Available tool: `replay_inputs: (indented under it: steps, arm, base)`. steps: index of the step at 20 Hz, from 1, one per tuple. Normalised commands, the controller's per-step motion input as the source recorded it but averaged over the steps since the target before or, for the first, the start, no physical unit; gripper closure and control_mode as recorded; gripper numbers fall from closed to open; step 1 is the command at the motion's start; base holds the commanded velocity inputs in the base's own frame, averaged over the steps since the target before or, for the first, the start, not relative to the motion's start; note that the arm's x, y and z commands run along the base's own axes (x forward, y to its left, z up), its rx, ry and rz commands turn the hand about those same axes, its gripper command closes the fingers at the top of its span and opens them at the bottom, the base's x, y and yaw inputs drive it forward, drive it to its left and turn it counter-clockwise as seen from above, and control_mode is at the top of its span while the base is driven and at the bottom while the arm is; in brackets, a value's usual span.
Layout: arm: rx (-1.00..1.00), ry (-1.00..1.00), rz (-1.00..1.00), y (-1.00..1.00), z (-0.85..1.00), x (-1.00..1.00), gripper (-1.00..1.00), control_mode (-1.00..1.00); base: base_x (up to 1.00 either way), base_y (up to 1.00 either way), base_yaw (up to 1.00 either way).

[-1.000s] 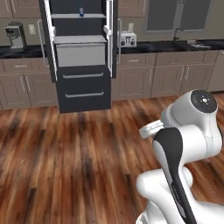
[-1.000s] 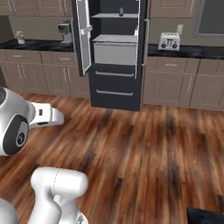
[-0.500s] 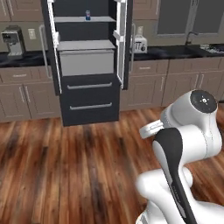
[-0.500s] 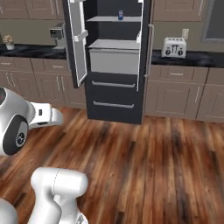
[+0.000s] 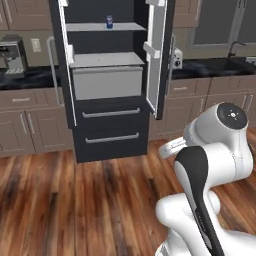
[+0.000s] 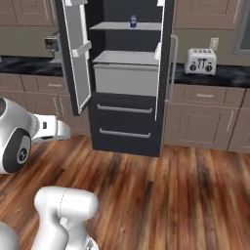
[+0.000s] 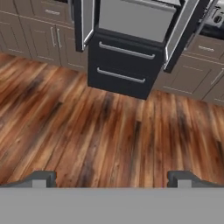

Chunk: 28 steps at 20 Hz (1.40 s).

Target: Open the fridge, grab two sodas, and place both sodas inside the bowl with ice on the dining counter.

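A: Two doors swung wide on the fridge (image 5: pixel 107 90), so opening's done by the look of it. Blue soda can (image 5: pixel 109 21) sits on the upper shelf inside, roughly mid-shelf, above the big grey bin.

B: And the gripper (image 7: pixel 111 177)?

A: Jaws spread fully wide, nothing between them. Hand cam looks down at the wood floor (image 7: pixel 100 131) w/ the fridge's two lower drawers ahead. The hand's tucked low, well short of the fridge and far below that shelf.

B: Second soda? Bowl?

A: Can't spot the bottle, the shelf shows just the can from here. Bowl and dining counter, can't place them either.

B: So how to do it right?

A: My take: get the base square to the fridge, centred between the doors, so the arm doesn't clip the right door's shelf bins. Then raise the hand to shelf height, go in level, fingers either side of the can, close round its middle. The can's small, so a high or tilted grab could tip it. Lift slightly before pulling back out.
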Motion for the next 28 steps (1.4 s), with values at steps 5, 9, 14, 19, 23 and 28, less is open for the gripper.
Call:
replay_inputs:
  steps: [5,9,14,19,23,28]
  arm:
    - [0.00,0.00,0.00,0.00,0.00,0.00,-1.00,1.00]
    - [0.00,0.00,0.00,0.00,0.00,0.00,-1.00,1.00]
    - [0.00,0.00,0.00,0.00,0.00,0.00,-1.00,1.00]
    - [0.00,0.00,0.00,0.00,0.00,0.00,-1.00,1.00]
    - [0.00,0.00,0.00,0.00,0.00,0.00,-1.00,1.00]
    - [0.00,0.00,0.00,0.00,0.00,0.00,-1.00,1.00]
  base:
    - [1.00,0.26,-0.01]
    - [0.99,0.23,-0.01]
    - [0.96,0.20,0.00]
    - [0.91,0.21,0.00]
    - [0.88,0.20,0.00]
    - [0.85,0.29,-0.01]
